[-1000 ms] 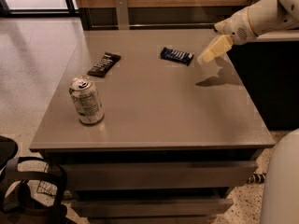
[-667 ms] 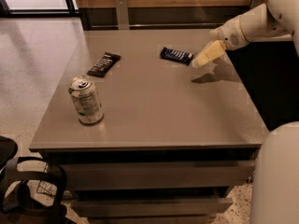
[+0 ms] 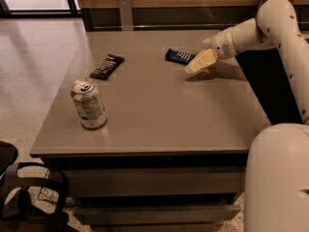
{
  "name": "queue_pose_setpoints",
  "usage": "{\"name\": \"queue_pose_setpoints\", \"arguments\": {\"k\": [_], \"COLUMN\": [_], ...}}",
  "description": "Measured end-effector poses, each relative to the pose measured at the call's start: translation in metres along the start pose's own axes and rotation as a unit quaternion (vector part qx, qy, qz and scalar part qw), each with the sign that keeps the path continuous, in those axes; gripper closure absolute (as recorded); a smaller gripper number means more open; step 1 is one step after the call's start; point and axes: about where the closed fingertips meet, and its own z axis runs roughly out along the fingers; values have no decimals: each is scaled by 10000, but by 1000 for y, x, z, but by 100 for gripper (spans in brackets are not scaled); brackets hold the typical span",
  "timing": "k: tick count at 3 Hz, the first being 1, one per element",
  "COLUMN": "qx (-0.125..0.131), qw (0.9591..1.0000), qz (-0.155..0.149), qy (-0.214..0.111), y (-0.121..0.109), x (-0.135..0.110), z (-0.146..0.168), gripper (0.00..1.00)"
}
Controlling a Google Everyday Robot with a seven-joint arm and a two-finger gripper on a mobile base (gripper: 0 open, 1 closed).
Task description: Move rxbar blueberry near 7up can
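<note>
The rxbar blueberry (image 3: 179,56) is a small flat dark blue bar lying on the grey table (image 3: 159,115) at the far middle. My gripper (image 3: 195,65) hangs just right of and in front of the bar, close above the table, not holding anything. The 7up can (image 3: 88,103) stands upright at the front left of the table, far from the bar and from the gripper.
A black-wrapped bar (image 3: 106,66) lies at the far left of the table. My white arm (image 3: 270,28) reaches in from the right and the robot's body (image 3: 277,178) fills the lower right corner. A black chair (image 3: 24,197) stands at the lower left.
The gripper has moved left and down toward the blue bar. The bars and the can have not moved on the table.
</note>
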Motion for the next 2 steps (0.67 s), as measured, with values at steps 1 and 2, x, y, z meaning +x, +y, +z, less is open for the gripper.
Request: {"name": "queue_pose_setpoints", "arguments": {"k": [1, 2], "qx": [-217, -376], "qw": [9995, 9985], "qz": [73, 131], "qy": [-200, -373], "y": [2, 5], "x": [-1, -1], "z": [24, 42], "gripper": [12, 35]}}
